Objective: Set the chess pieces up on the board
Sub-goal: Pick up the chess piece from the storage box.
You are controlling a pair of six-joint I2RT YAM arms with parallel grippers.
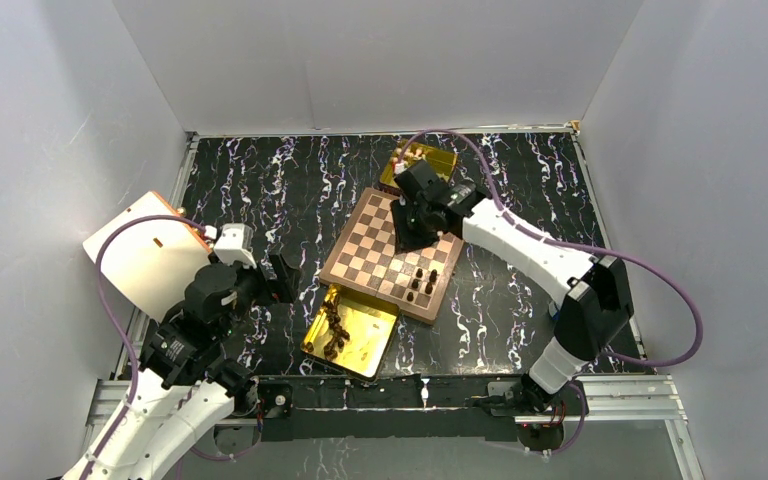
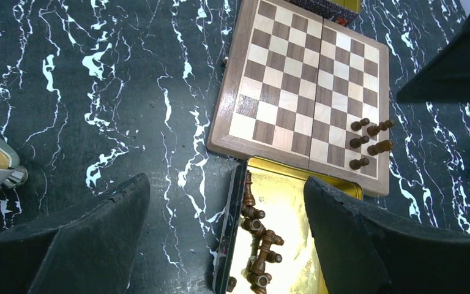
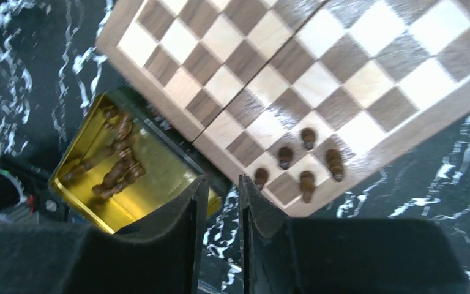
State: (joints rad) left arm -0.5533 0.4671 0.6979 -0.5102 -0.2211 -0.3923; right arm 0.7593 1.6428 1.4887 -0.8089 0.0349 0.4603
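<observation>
Left gripper (image 2: 226, 236) gapes beside the board (image 1: 388, 255); right gripper (image 3: 219, 202), nearly closed, apparently empty, hovers above.

Bright, even overhead light in the top view, walls washed pale. Gold tray (image 2: 294, 208) throws hard glare at six o'clock in the left wrist view. Right wrist view is soft, board (image 3: 318, 79) blown out at one o'clock.

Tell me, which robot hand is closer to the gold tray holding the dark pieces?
Left. The left gripper hovers just beside the gold tray, while the right gripper hangs over the board.
</observation>
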